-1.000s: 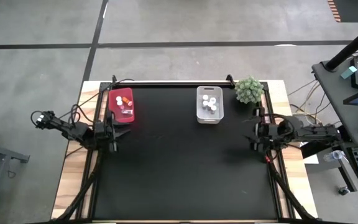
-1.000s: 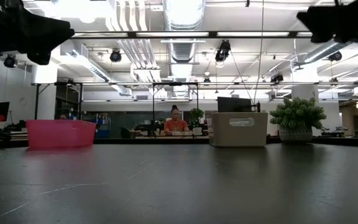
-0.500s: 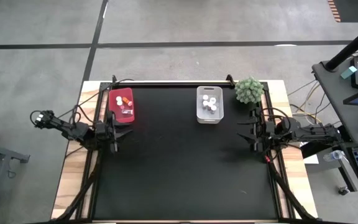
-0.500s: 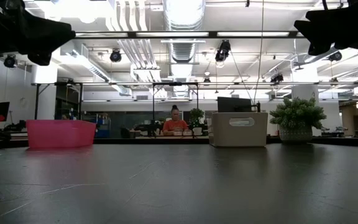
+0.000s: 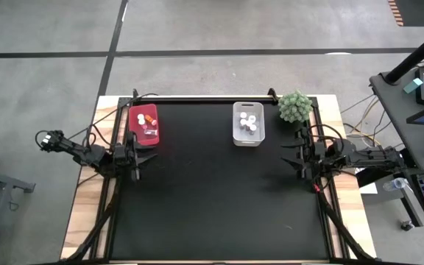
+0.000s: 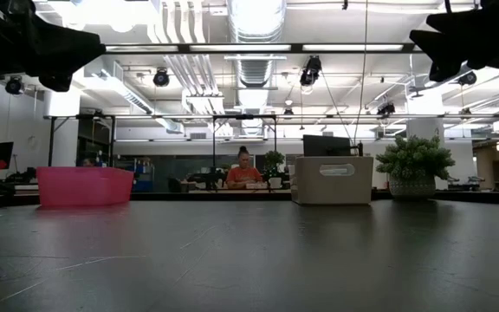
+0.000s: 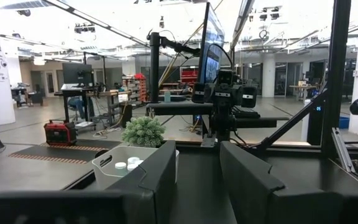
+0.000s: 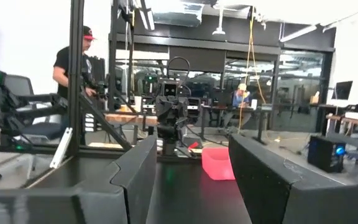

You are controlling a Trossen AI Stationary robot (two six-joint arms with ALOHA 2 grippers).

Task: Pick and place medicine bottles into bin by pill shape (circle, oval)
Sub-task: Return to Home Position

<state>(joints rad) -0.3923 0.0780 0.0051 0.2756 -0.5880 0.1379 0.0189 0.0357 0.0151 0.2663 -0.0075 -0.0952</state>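
Sorting looks done from up here. Every one of the small white-capped medicine bottles I can spot lies inside a bin: a cluster in the pale grey-white plastic bin at the desk's far side, and a few more in the red plastic bin at the far left corner. I see none out on the black desk.

My left tool hangs at the left edge, just beside the red bin, its fingers apart with nothing between them. My right tool sits at the right edge, near the green spiky plant ball, also spread wide and carrying nothing.

I'd call this the homing step. What's left, I reckon, is to tuck both arms into rest, keeping the left one clear of the red bin's wall.
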